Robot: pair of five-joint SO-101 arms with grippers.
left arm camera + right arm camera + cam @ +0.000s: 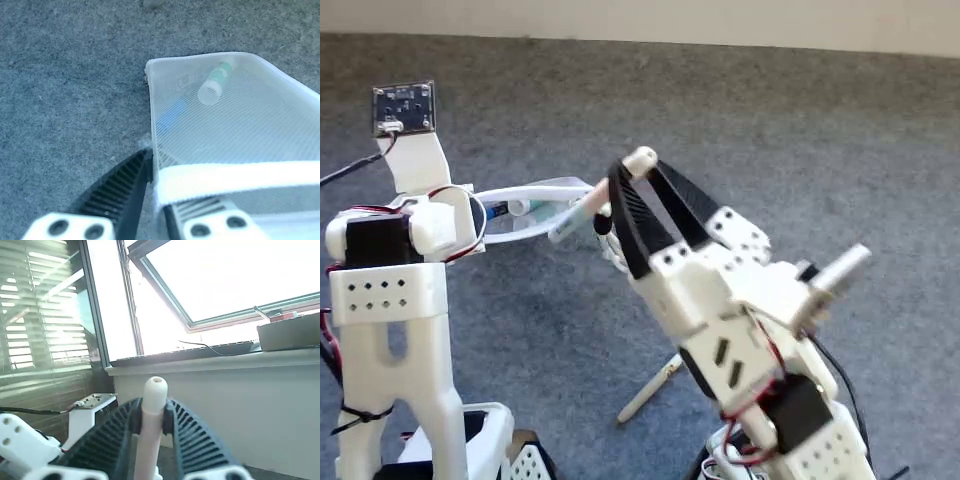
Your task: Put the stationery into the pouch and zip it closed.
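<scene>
Pouch (250,125) at left, pinched at its edge between the shut jaws of left gripper (156,172), mouth open. Green-capped marker (216,82) and something blue (172,114) visible inside through the clear mesh side. At centre, white pen (640,158) clamped upright between the fingertips of right gripper (152,407), just beside the pouch mouth. Lower down, second white pen (650,390) lying loose on grey carpet (800,120), near right arm's base.
</scene>
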